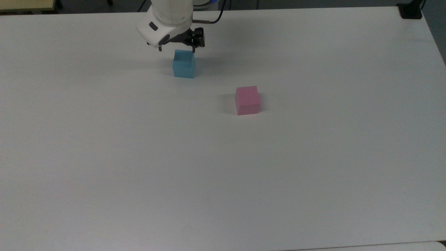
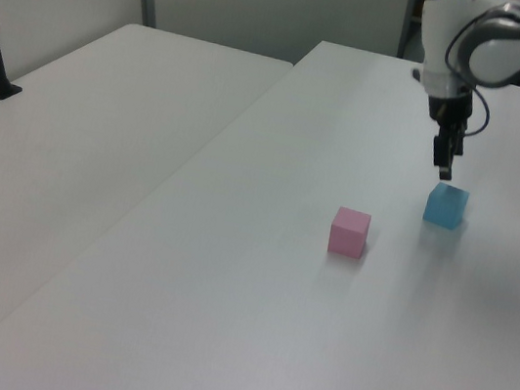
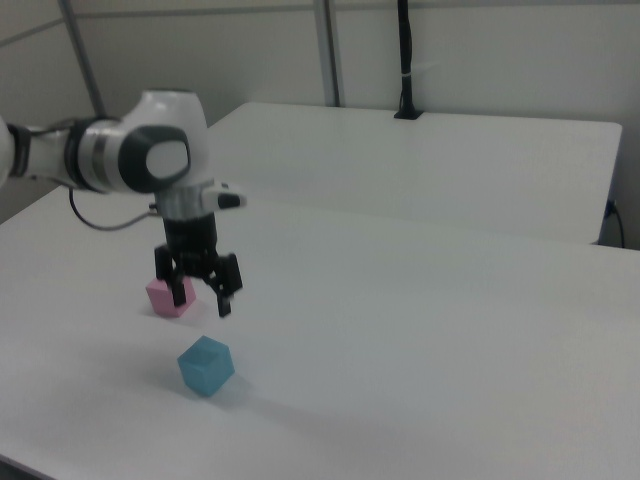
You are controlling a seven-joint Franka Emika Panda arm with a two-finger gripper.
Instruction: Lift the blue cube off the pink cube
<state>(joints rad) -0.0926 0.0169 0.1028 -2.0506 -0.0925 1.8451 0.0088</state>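
Across white counter [image 1: 313, 157], largest thing present, no brand, label or writing readable anywhere. Above it, hand [image 3: 200, 298] empty, fingers spread apart, hovering clear of any cube. Directly beneath hand, blue cube [image 1: 184, 63] resting on counter, free of any grip. Well apart from hand, pink cube [image 1: 247, 100], bare on top. Judged: unstacking done, release finished; next only retreating upward without nudging blue cube.
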